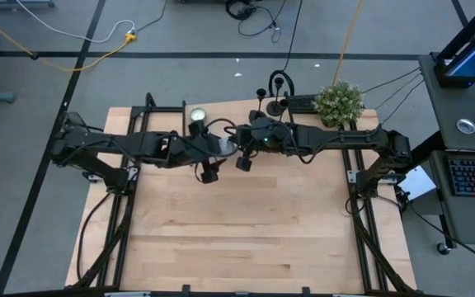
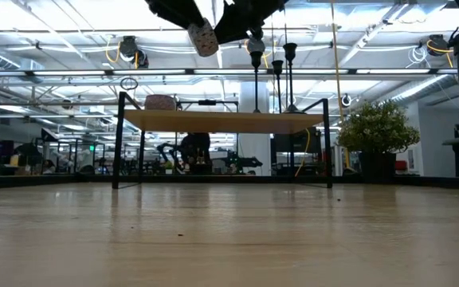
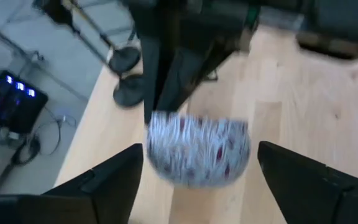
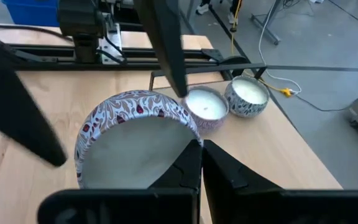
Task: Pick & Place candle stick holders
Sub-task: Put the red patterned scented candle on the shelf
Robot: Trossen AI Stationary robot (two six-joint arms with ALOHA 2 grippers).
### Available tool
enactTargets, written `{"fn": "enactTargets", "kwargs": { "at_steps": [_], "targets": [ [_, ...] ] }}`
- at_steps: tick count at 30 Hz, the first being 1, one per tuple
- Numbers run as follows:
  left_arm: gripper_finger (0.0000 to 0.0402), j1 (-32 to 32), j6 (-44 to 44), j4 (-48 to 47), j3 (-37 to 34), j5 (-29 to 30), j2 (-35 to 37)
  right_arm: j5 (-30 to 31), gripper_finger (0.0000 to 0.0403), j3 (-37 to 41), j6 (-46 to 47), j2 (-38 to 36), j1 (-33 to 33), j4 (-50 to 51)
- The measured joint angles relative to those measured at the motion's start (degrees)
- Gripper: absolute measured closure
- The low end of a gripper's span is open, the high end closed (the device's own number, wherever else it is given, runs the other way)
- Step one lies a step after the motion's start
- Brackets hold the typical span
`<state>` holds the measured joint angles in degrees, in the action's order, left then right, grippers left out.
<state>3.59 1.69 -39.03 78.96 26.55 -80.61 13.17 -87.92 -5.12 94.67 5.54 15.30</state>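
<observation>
Three black candle stick holders [image 1: 275, 92] stand on their disc bases at the table's far edge; they also show in the low view [image 2: 277, 68]. No gripper is near them. My right gripper [image 4: 201, 158] is shut on a white tin candle with a red and blue pattern [image 4: 135, 140], held high over the far middle of the table [image 1: 226, 146]. My left gripper [image 3: 197, 180] is open, with one finger on either side of that tin [image 3: 197, 149] and a narrow gap showing on each side. My right gripper pinches the tin's rim [image 4: 190, 132] on the side nearest its wrist, one finger over the wax inside and one outside the wall. The fingers come at it slanting down from the table's right. The tin is lifted clear of the table and tilted in the low view [image 2: 203, 36].
Two more patterned tin candles [image 4: 205, 107] [image 4: 247, 96] stand near the left end of a raised wooden shelf at the table's far side; one shows in the high view [image 1: 198, 114]. A potted plant [image 1: 338, 103] stands at the far right. The wooden table's near half [image 1: 246, 239] lies bare.
</observation>
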Motion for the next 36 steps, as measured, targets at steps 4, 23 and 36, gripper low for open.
{"fn": "enactTargets", "kwargs": {
  "at_steps": [4,23,36],
  "targets": [
    [0.0062,-0.28,3.25,0.66,0.13,-0.91,-1.37,-0.20,0.0403,0.04,-0.01,0.00,-0.02,0.47],
    [0.0050,-5.30,5.67,4.01,1.95,-9.42,-6.96,-2.92,0.0403,0.04,1.51,0.00,-0.02,0.73],
    [0.0050,-7.09,7.64,-4.84,8.55,-13.43,-12.24,-2.79,0.0403,0.06,3.39,-0.11,0.13,3.49]
  ]
}}
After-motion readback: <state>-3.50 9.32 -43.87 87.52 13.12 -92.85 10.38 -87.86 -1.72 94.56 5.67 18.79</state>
